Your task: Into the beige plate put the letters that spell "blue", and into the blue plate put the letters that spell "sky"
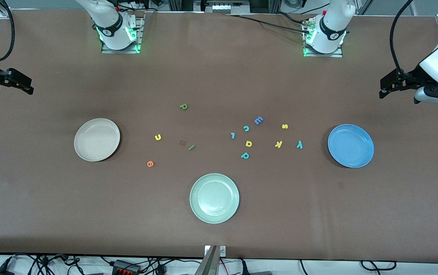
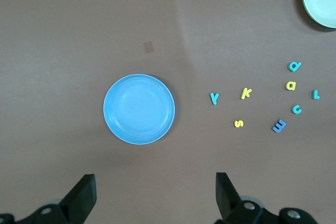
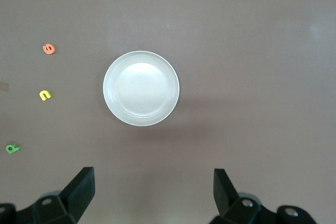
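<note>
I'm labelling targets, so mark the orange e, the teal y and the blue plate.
orange e (image 1: pixel 150 164), front view, its middle.
teal y (image 1: pixel 299 144), front view, its fork.
blue plate (image 1: pixel 333 134), front view, its rim.

I read no print, labels or numbers; the only characters are the foam letters lying on the bench (image 1: pixel 51 214): green p (image 1: pixel 183 106), yellow u (image 1: pixel 158 137), green l (image 1: pixel 191 147), orange e (image 1: pixel 150 164), blue E (image 1: pixel 258 120), teal c (image 1: pixel 246 128), yellow s (image 1: pixel 284 126), yellow k (image 1: pixel 278 144), teal y (image 1: pixel 299 144), teal l, yellow a, teal p.
</note>
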`<move>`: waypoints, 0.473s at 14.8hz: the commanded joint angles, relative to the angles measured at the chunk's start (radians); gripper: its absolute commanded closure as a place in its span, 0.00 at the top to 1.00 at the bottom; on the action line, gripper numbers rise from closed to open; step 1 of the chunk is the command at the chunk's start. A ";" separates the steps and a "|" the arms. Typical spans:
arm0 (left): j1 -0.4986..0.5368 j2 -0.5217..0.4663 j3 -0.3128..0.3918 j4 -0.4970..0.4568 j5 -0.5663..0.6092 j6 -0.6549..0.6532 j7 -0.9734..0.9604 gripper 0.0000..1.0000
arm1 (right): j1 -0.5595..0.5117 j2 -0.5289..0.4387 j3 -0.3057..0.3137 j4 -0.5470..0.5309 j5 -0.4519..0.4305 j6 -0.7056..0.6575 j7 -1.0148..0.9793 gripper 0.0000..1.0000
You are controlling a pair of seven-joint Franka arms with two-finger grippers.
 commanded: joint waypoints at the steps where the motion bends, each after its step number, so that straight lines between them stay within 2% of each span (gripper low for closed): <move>1: 0.004 0.011 -0.010 0.023 0.022 -0.005 -0.011 1.00 | 0.004 -0.023 -0.002 -0.020 0.006 0.001 0.007 1.00; 7: 0.004 0.011 -0.010 0.023 0.020 -0.005 -0.016 1.00 | 0.009 -0.014 -0.001 -0.012 0.002 -0.009 0.005 1.00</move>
